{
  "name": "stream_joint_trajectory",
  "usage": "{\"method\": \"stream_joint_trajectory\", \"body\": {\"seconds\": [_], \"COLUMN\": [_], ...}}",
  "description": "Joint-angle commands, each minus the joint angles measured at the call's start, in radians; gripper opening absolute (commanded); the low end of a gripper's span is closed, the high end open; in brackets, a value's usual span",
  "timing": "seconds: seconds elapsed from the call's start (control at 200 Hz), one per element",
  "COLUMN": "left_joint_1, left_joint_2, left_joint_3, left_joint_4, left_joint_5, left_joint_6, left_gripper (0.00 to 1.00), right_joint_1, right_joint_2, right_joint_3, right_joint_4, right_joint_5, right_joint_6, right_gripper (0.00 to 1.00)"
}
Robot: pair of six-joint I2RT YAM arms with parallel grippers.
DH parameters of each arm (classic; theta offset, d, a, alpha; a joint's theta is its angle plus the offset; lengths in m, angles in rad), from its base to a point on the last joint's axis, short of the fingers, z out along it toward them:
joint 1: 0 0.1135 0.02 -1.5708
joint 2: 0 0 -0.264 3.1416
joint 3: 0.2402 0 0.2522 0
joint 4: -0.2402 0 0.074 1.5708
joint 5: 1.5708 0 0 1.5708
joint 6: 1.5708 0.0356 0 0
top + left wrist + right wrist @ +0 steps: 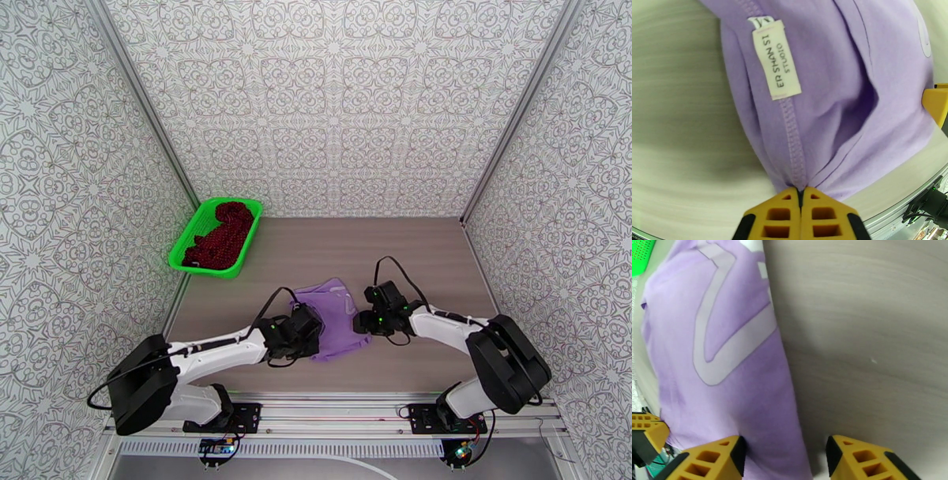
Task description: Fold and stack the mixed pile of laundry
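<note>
The lavender T-shirt lies bunched on the table between my two grippers. My left gripper is shut on a seam at the shirt's near edge, and the cloth rises from its yellow fingertips with a white neck label showing. In the top view the left gripper sits at the shirt's left side and the right gripper at its right side. My right gripper is open, its fingers straddling the edge of the shirt just above the table. The dark red patterned garment lies in the basket.
The bright green mesh basket stands at the table's far left corner against the patterned wall. Bare wood-grain tabletop stretches behind and to the right of the shirt. An aluminium rail runs along the near edge.
</note>
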Motion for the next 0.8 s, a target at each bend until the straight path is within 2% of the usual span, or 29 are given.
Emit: {"method": "stream_joint_trajectory", "body": {"seconds": [0.0,0.195,0.35,0.455,0.575,0.72,0.795], "left_joint_1": [-0.011,0.030,0.134,0.199,0.263,0.386,0.461], "left_joint_2": [-0.040,-0.064,-0.068,-0.082,-0.126,-0.196,-0.219], "left_joint_3": [-0.049,-0.127,-0.182,-0.170,-0.123,-0.043,0.001], "left_joint_4": [-0.069,-0.130,-0.114,-0.152,-0.249,-0.341,-0.340], "left_joint_5": [-0.038,-0.068,-0.069,-0.085,-0.138,-0.203,-0.221], "left_joint_6": [-0.038,-0.046,0.017,0.074,0.145,0.257,0.323], "left_gripper": [0.00,0.00,0.00,0.00,0.14,0.31,0.44], "right_joint_1": [0.005,0.034,0.113,0.147,0.151,0.151,0.151], "right_joint_2": [0.057,0.088,0.108,0.092,0.058,0.068,0.115], "right_joint_3": [-0.045,-0.106,-0.169,-0.169,-0.061,0.183,0.313], "right_joint_4": [0.056,0.133,0.262,0.293,0.193,0.005,-0.059], "right_joint_5": [-0.038,-0.033,-0.054,-0.053,-0.038,-0.011,-0.011], "right_joint_6": [0.047,0.179,0.314,0.325,0.185,-0.039,-0.132], "right_gripper": [0.51,0.34,0.34,0.36,0.40,0.40,0.40]}}
